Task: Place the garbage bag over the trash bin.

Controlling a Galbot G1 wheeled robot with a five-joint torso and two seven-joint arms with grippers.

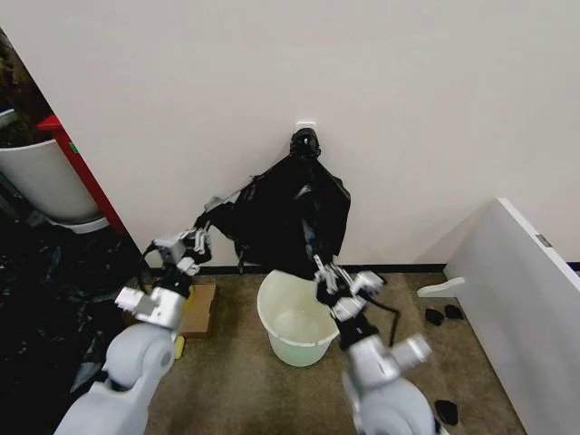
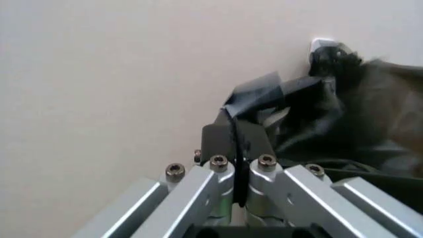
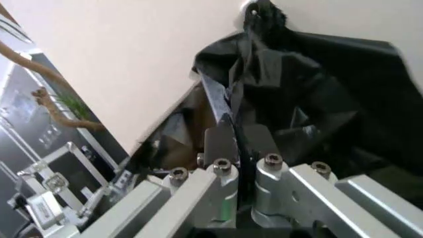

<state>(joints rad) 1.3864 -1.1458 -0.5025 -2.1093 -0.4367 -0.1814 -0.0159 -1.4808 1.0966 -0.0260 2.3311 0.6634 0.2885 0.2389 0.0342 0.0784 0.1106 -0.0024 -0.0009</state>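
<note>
Both hands pinch the garbage bag above the trash bin.

At centre of the head view, the garbage bag (image 1: pixel 290 217) hangs against the wall over the cream trash bin (image 1: pixel 294 322). The left hand (image 1: pixel 201 237) clamps its upper-left corner; the right hand (image 1: pixel 322 267) pinches its lower edge. Both wrist views show fingers (image 2: pixel 228 141) pressed shut on black plastic (image 3: pixel 278 94); the right wrist view also catches the left arm (image 3: pixel 53 198).
</note>
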